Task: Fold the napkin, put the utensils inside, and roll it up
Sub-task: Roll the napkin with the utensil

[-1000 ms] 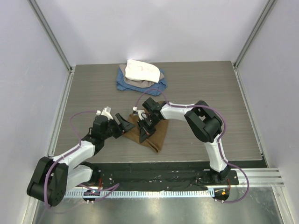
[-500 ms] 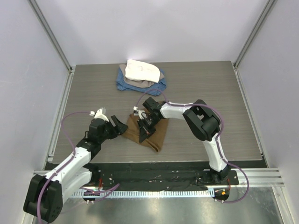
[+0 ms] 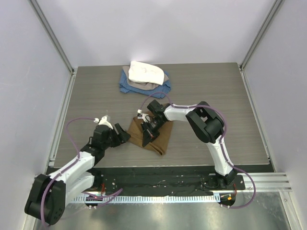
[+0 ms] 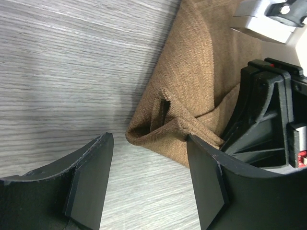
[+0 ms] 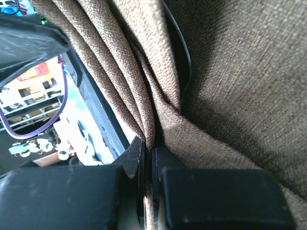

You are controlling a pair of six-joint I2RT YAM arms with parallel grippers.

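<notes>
Coarse-woven tan napkin (image 4: 192,86), creased folds

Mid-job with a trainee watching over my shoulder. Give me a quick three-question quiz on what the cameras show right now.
1. True or false: the right jaws are shut on a fold of the napkin.
2. Pick one. The left jaws are: A) shut on the napkin; B) open, with the napkin's corner just ahead of them, untouched; C) shut and empty.
3. Fill in: at the far side of the table, the white cloth tops a pile whose bottom layer is ___.

Key: 1 true; 2 B; 3 the blue cloth.
</notes>
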